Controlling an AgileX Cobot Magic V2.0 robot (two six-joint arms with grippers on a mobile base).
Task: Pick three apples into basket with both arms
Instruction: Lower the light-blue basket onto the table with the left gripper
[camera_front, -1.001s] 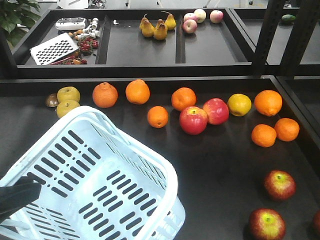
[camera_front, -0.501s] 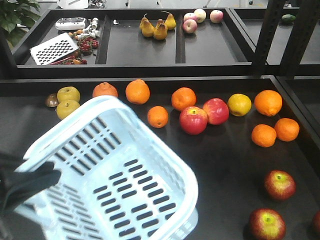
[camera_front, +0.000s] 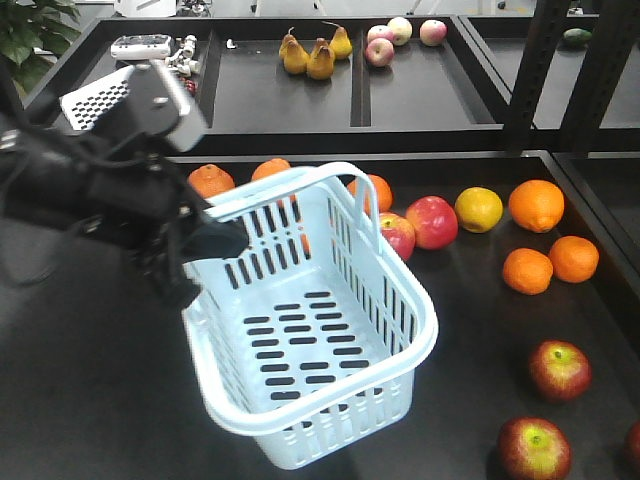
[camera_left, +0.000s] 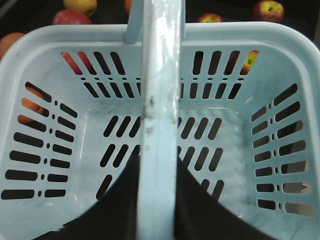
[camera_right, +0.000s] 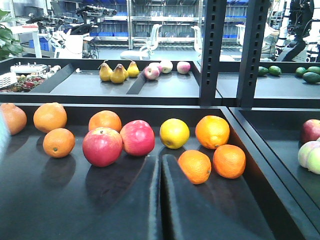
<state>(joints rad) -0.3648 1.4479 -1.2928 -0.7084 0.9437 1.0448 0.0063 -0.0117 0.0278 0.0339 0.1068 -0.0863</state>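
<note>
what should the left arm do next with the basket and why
Probably set the basket level near the dark apples: the left pincer holds it tilted and empty, the apples lie to its right, and the right pincer is shut on nothing.

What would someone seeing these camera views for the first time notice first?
The big pale blue basket fills the middle of the front view, empty and tilted, its handle clamped in the left gripper. Behind it oranges and bright red apples lie scattered on the dark table, with three darker apples near the bottom right corner.
</note>
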